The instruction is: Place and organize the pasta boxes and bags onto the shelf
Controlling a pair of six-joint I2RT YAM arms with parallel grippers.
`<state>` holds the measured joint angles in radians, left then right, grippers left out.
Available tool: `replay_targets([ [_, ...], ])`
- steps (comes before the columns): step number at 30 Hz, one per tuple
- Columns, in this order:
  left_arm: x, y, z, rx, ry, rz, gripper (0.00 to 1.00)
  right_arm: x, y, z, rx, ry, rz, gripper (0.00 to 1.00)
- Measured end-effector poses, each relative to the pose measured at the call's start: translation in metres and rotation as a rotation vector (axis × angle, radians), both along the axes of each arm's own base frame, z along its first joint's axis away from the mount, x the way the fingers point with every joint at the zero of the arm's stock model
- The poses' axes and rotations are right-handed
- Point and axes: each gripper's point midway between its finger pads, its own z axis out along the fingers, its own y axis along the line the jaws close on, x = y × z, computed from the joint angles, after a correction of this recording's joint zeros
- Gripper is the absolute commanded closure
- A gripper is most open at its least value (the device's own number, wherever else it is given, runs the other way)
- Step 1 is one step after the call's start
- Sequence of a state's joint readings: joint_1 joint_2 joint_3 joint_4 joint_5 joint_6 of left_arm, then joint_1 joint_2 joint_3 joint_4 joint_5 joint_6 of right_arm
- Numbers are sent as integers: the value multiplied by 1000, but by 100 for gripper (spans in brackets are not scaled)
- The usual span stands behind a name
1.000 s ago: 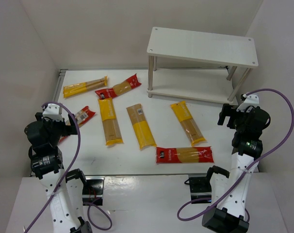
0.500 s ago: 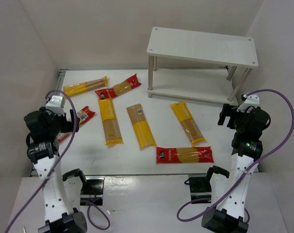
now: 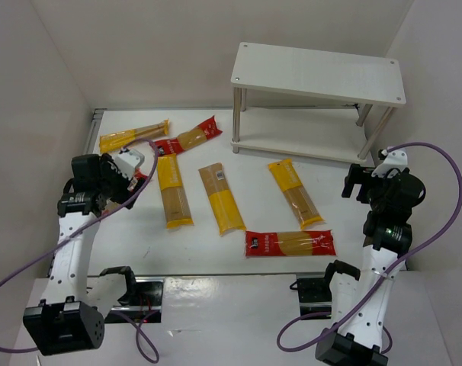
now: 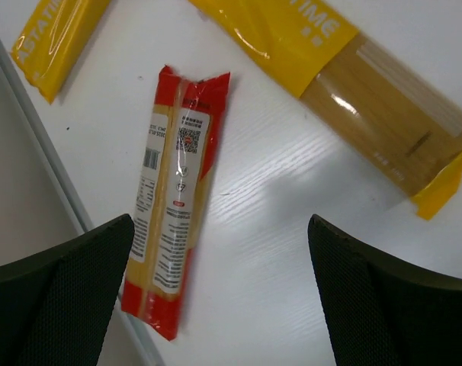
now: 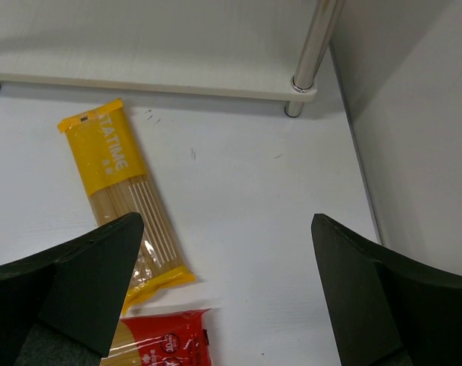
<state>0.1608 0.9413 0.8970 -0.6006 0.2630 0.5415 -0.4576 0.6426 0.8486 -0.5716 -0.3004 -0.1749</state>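
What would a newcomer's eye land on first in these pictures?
Most striking are the long flat plastic spaghetti packets, some yellow, some red, scattered across the white table. At the far right stands the pale two-tier shelf on silver legs, its top board bare. The left gripper hangs open over a red spaghetti packet with a white label near the table's left edge.

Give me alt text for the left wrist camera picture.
A red spaghetti packet lies flat on the white table, seen between the left gripper's open jaws. A yellow packet lies at upper left, a second yellow packet at upper right.
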Motion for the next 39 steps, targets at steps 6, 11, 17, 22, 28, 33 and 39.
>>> replay_targets([
  [6, 10, 26, -66, 100, 164, -67, 0, 1, 4, 0, 1, -1, 20, 1],
  [11, 16, 51, -116, 92, 312, -73, 0, 1, 5, 0, 2, -2, 26, 1],
  [17, 30, 61, -128, 72, 333, -84, 0, 1, 6, 0, 4, -3, 32, 1],
  [22, 41, 75, -127, 67, 314, -81, 0, 1, 7, 0, 5, -3, 35, 1],
  [28, 51, 111, -139, 50, 338, -56, 0, 1, 7, 0, 5, -3, 35, 1],
  [33, 39, 135, -154, 15, 386, -43, 0, 2, 8, 0, 6, -4, 38, 1],
  [39, 27, 136, -170, -17, 459, -99, 0, 2, 8, 0, 6, -4, 38, 1],
])
